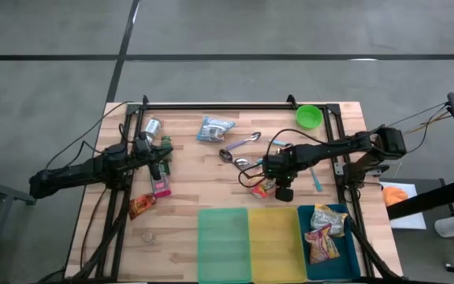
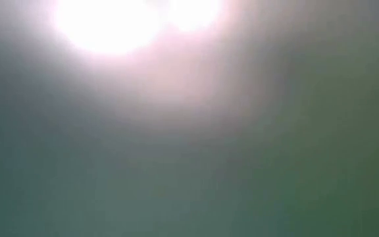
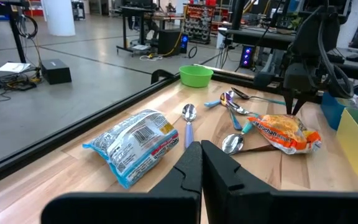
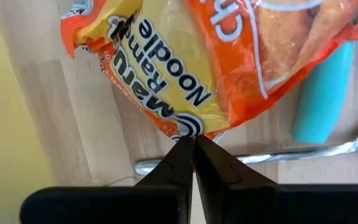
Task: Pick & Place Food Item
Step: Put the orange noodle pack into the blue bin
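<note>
High view: right hand [image 1: 284,192] hangs clenched over the orange noodle packet [image 1: 262,188], mid-surface, just behind the yellow bin [image 1: 273,243]; left hand [image 1: 159,167] clenched near the left edge. Right wrist view: fingertips [image 4: 185,149] meet at the noodle packet [image 4: 185,68] edge above a spoon handle [image 4: 260,155]. Left wrist view: left hand [image 3: 201,149] closed on nothing.

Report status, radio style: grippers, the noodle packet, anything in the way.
Right gripper shut, tips at orange noodle packet, no grip visible. Left gripper shut, waiting. Spoons lie against packet.

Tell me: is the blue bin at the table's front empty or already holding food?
Holding food. The blue bin has two snack packets lying inside it, while the green bin and yellow bin beside it look empty.
</note>
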Controlling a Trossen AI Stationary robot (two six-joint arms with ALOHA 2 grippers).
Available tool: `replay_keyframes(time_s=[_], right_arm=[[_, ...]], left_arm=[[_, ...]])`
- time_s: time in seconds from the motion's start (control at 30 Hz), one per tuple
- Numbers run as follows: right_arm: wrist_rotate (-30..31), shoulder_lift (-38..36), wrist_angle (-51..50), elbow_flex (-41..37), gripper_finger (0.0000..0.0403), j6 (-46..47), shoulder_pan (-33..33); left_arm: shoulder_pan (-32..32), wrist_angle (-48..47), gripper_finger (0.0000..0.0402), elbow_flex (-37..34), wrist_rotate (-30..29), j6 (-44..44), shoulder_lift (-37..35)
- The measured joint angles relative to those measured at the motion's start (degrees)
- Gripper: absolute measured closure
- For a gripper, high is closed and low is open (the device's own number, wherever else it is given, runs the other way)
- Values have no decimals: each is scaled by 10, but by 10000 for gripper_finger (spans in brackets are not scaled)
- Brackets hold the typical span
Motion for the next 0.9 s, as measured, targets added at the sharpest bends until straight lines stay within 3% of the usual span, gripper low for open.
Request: replay_keyframes(time_s=[0.63, 0.9], right_arm=[[0, -13, 1, -11, 388, 42, 0], [0, -13, 7, -11, 306, 48, 0]], left_arm=[[0, 0, 402, 0, 0, 0, 0], [0, 0, 402, 0, 0, 0, 0]])
